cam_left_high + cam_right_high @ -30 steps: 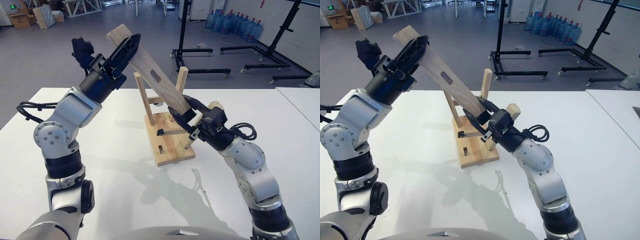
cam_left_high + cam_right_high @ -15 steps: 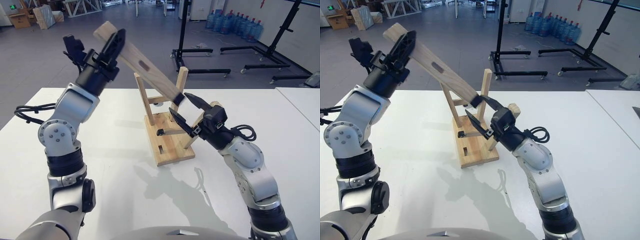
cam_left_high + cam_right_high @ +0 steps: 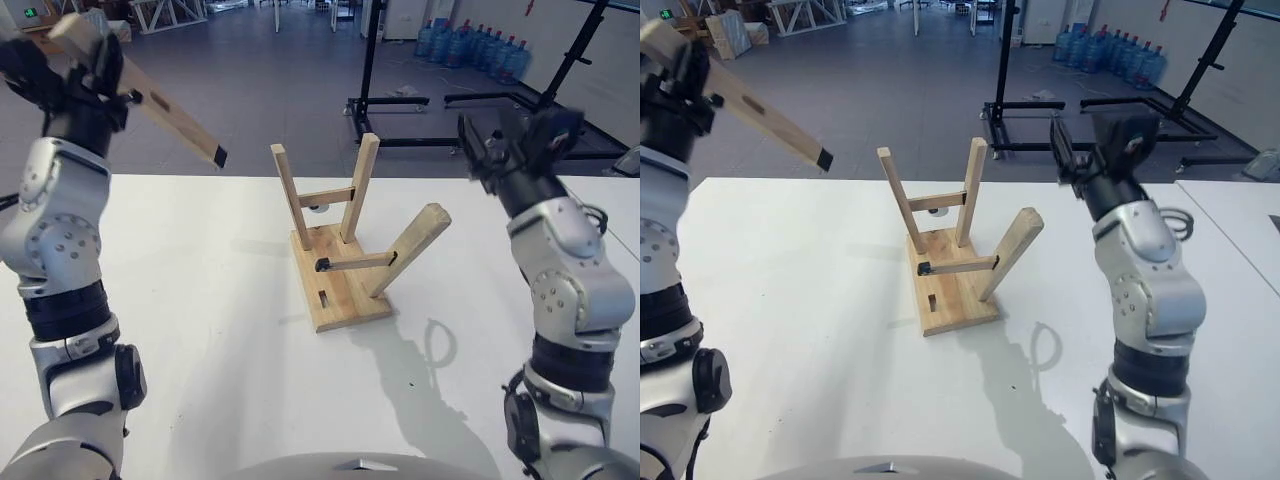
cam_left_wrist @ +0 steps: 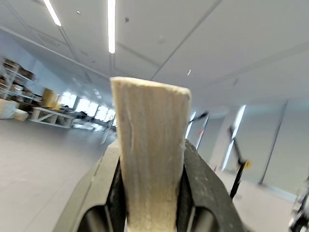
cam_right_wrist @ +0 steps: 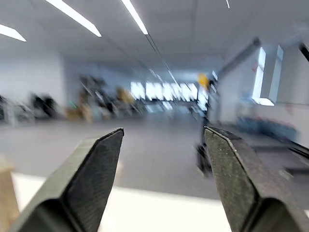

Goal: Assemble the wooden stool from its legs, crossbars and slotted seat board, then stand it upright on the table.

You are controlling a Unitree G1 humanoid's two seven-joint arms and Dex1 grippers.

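The partly built stool lies upside down mid-table, its slotted seat board (image 3: pixel 345 297) flat on the white table (image 3: pixel 230 330). Two legs (image 3: pixel 288 195) stand upright in the board, joined by a crossbar (image 3: pixel 326 197). A third leg (image 3: pixel 411 247) leans outward, with a second crossbar (image 3: pixel 356 262) jutting from it, its other end free. My left gripper (image 3: pixel 88 62) is raised high at the far left, shut on a loose slotted leg (image 3: pixel 165 115) that slants down toward the stool; the leg's end (image 4: pixel 150 150) sits between the fingers. My right gripper (image 5: pixel 163 180) is raised at the upper right (image 3: pixel 482 138), open, holding nothing.
Black wheeled frame stands (image 3: pixel 400 105) and several water bottles (image 3: pixel 470 45) are on the floor behind the table. A second white table (image 3: pixel 612 205) adjoins at the right. The table surface around the stool is bare.
My right gripper opened off the loose leg's lower end and swung up to the right. My left arm carried that leg up and left, away from the stool.
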